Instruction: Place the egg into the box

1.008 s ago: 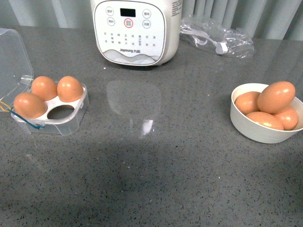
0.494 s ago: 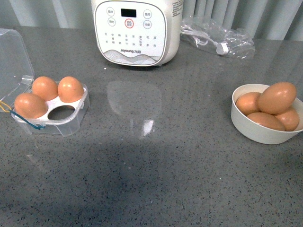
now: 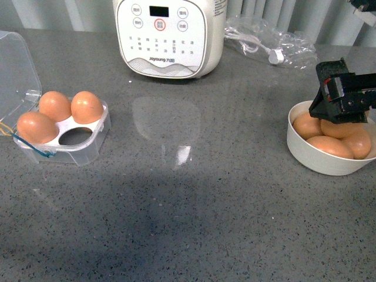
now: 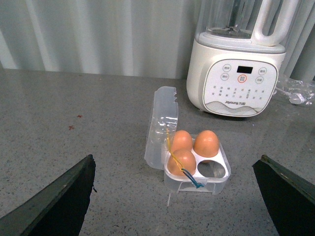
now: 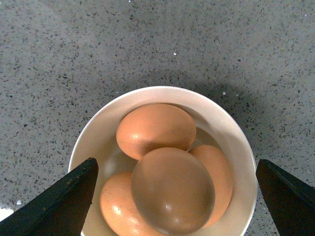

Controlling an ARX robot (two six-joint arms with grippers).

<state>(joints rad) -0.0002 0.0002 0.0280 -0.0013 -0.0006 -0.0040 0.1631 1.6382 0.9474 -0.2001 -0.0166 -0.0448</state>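
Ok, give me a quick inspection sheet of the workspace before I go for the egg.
Surface: grey speckled counter.
Job's things: egg lying on top of three others in the white bowl; box open, three eggs in, one hole free.
Clutter: white kitchen appliance, plastic bag at the back.
Grippers: right gripper open above the bowl; left gripper open, away from the box.
Cables: white cord with plug inside the bag.
Surroundings: grey curtain behind.

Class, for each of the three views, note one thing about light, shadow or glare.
Front view: a bright glare patch on the counter in front of the white appliance, a broad soft shadow nearer the camera. Right wrist view: the top egg in the bowl looks darker, shaded. Left wrist view: soft, even light on the box.
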